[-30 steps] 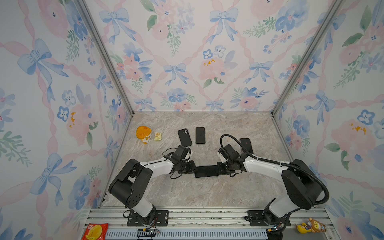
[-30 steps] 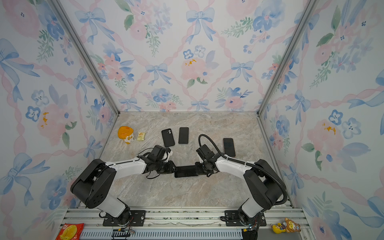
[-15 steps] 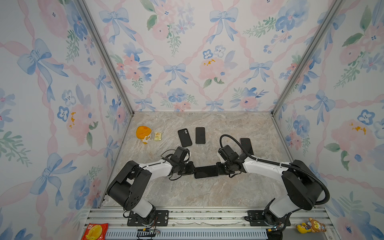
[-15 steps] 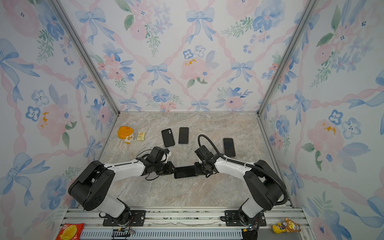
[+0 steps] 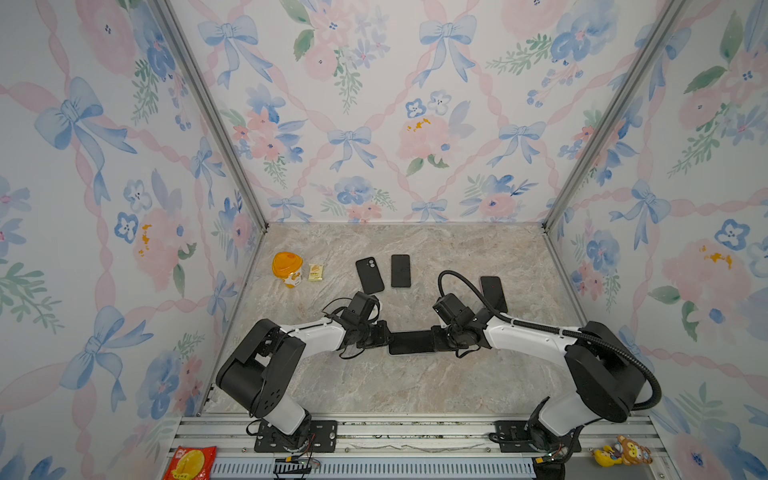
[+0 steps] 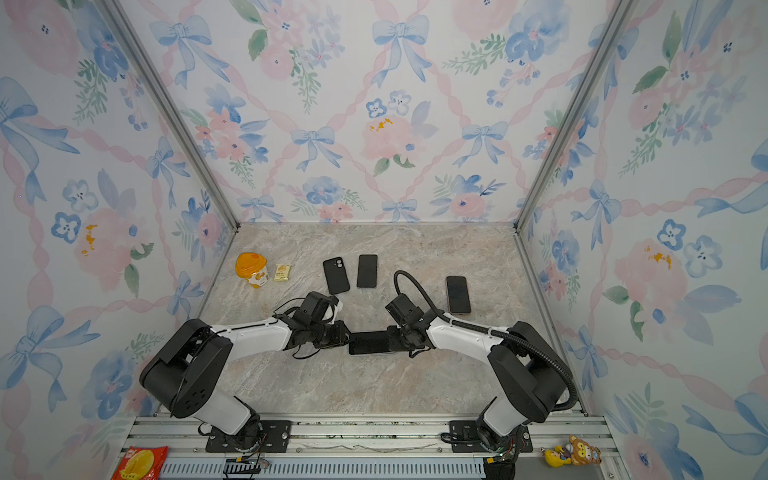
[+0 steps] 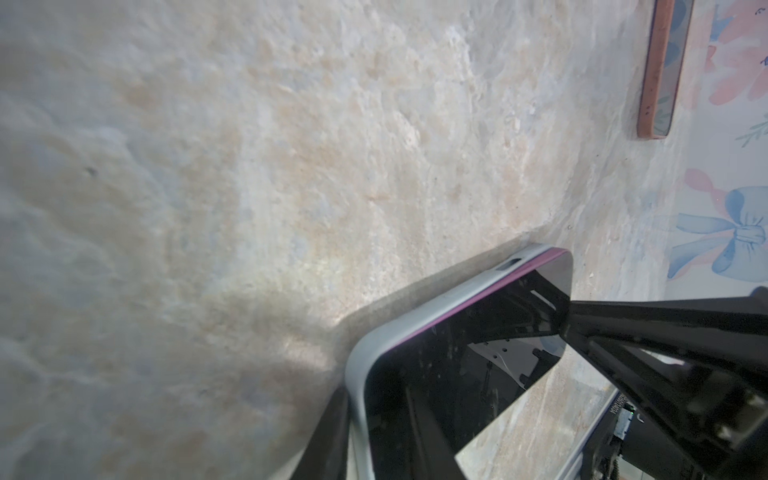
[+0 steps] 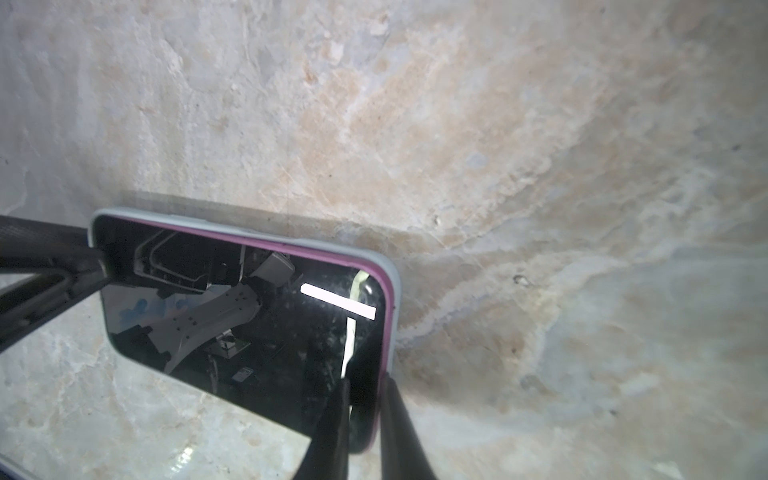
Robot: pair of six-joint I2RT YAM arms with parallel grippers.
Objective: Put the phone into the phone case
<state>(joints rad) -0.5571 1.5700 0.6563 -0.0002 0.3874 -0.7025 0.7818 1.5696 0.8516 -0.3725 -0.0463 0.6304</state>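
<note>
Bow-and-flower walls (image 5: 374, 124) are enclosing a marbled floor (image 5: 374, 386).
Silver corner posts (image 5: 213, 116) are running up between the three walls, a metal rail (image 5: 415, 432) is edging the front, and soft even light is falling on the beige veined surface.

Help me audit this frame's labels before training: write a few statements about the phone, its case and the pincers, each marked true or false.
1. The phone sits between the left pincer and the right pincer. True.
2. The phone's screen faces down. False: the glossy screen faces up, showing reflections.
3. A grey phone case wraps the phone's pink-edged corner. True.
4. No cup is in view. False: an orange cup stands far left, beside a small yellow packet.
5. The right pincer's fingers straddle the phone's end. True.
</note>
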